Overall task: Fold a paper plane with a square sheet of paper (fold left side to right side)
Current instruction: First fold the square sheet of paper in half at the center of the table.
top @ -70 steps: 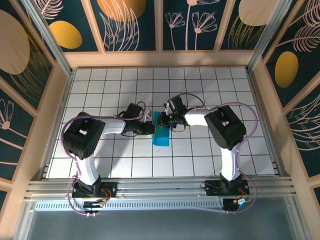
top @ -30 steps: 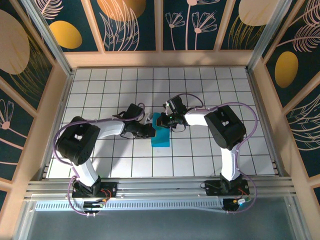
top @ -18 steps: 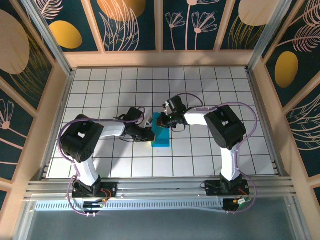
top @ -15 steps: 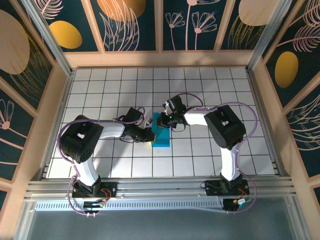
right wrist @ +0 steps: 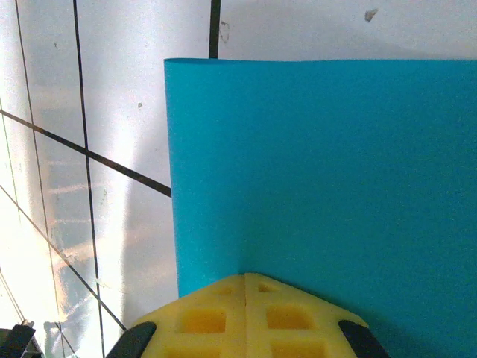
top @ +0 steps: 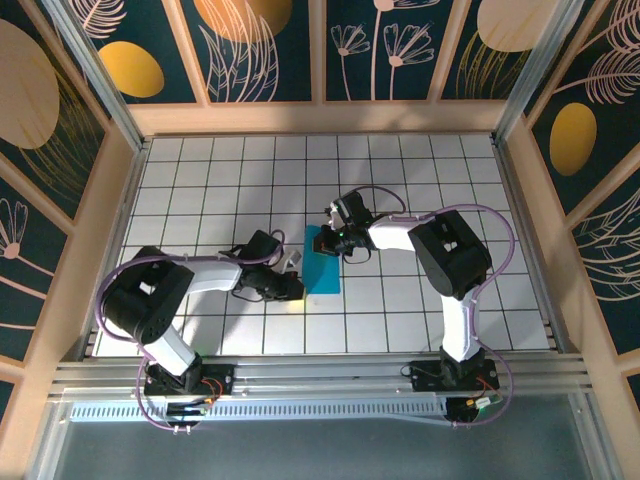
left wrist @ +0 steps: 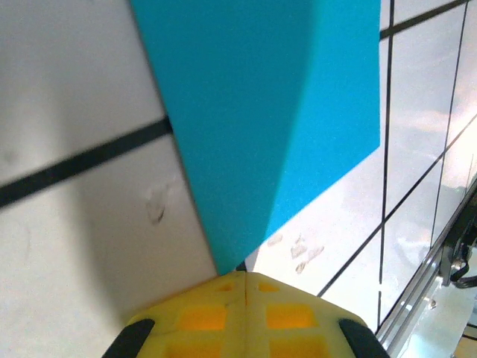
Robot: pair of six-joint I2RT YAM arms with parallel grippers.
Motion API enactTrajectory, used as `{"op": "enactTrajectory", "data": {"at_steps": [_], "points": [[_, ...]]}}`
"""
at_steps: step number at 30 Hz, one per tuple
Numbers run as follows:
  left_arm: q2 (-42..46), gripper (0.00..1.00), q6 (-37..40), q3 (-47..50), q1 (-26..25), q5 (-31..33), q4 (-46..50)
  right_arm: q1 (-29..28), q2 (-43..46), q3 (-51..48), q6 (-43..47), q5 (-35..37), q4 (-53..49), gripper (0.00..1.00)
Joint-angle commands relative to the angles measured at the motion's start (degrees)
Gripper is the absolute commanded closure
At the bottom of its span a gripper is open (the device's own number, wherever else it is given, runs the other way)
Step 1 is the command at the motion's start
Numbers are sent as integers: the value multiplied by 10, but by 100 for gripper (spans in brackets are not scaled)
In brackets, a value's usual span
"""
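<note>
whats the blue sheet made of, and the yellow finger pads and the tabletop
Blue sheet: thin paper by the look, matte and evenly coloured; a shade change across it in the left wrist view looks like a shadow.
Yellow pads: probably moulded rubber or soft plastic, matte, with recessed square pockets.
Tabletop: hard, glossy white panel with dark grid lines; glare and smudges show, exact material unclear.

No writing, labels, brand marks, numbers or signs can be read. The square sheet of paper (top: 322, 272) is plain cyan. The left gripper (left wrist: 244, 280) and right gripper (right wrist: 244, 277) have unmarked yellow tips. The wall panels (top: 260, 50) bear only plant drawings and plain rounded shapes.
</note>
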State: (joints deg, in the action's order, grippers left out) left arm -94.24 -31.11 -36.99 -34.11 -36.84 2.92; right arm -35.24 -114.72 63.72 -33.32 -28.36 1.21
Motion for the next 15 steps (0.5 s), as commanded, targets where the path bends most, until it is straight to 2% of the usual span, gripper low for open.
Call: {"op": "enactTrajectory", "data": {"at_steps": [1,6,9,12,15], "points": [[18,100,-3,19,-6,5,77,3,-35,-10,15,60,-62,100],[60,100,-29,-16,7,-13,65,2,-29,-16,25,54,-56,100],[79,100,-37,-52,39,-17,66,2,-21,-22,31,50,-50,100],[67,100,-27,-86,68,-16,72,2,-14,-26,37,44,-46,100],[26,100,-6,-120,71,-9,82,2,-12,-28,38,41,-42,100]]}}
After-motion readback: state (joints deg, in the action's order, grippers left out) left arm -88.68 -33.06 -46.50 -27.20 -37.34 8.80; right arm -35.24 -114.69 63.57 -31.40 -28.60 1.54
